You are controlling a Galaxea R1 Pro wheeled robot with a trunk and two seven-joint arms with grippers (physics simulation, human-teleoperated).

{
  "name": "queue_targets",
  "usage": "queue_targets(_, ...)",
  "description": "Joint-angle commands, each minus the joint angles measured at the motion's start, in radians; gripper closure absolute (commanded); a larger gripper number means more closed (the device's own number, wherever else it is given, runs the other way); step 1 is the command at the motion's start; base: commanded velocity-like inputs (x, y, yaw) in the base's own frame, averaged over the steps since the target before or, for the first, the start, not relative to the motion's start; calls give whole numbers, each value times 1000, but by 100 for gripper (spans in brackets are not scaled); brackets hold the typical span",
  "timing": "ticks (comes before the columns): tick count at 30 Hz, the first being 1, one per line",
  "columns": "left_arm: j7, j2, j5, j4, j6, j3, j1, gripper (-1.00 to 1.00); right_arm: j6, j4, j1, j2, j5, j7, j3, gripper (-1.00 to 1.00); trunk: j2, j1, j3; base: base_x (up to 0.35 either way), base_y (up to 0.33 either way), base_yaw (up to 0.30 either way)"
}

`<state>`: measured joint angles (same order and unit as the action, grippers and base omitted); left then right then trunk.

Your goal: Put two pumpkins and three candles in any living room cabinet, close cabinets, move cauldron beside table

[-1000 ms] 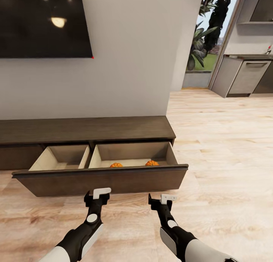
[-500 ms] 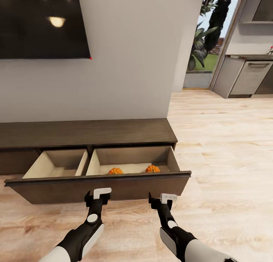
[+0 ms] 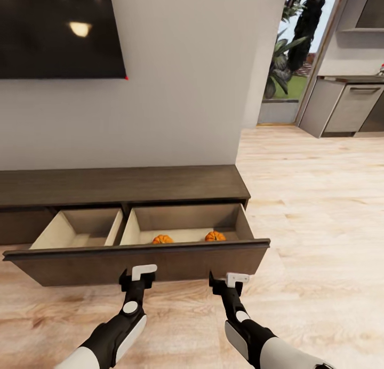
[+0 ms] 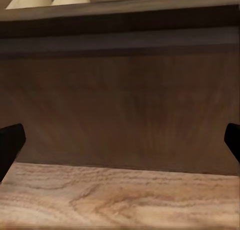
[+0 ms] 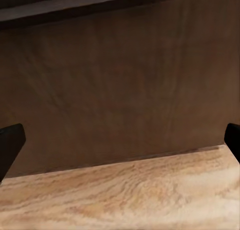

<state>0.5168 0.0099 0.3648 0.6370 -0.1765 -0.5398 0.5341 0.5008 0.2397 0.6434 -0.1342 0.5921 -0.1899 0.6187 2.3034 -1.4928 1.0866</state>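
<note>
pumpkins (image 3: 162,240) (image 3: 215,236) – half-hidden in cabinet (image 3: 122,185) drawer; left end effector (image 3: 140,276) open; right end effector (image 3: 228,281) open

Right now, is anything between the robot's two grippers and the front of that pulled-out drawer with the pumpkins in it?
Nothing visible. The left gripper and right gripper hang just before the drawer front, fingers spread, with bare wood floor between. Both pumpkins lie inside the right compartment.

Home living room: wall television (image 3: 61,30), low cabinet (image 3: 122,185), wood floor (image 3: 320,198).
</note>
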Motion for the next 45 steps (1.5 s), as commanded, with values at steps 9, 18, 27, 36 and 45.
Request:
queue_targets(9, 5, -2, 13, 0, -3, -7, 1, -100, 2, 0, 1, 0, 3, -8, 9, -100, 64, -34, 29, 0, 0, 0)
queue_targets(18, 4, -2, 10, 0, -1, -8, 1, -100, 15, 0, 1, 1, 10, -22, 7, -100, 127, -69, 57, 0, 0, 0)
queue_targets(27, -32, -1, 8, 0, -3, -25, 1, -100, 39, 1, 1, 1, 48, -52, 10, -100, 134, -73, 60, 0, 0, 0)
queue_targets(36, -46, -2, 12, 0, -2, -26, 1, -100, 39, 1, 1, -1, 46, -52, 10, -100, 134, -73, 60, 99, 0, 0)
queue_targets(45, -46, -1, 14, 0, -2, -26, 1, -100, 39, 1, 1, -1, 46, -52, 12, -100, 134, -73, 60, 145, 0, 0)
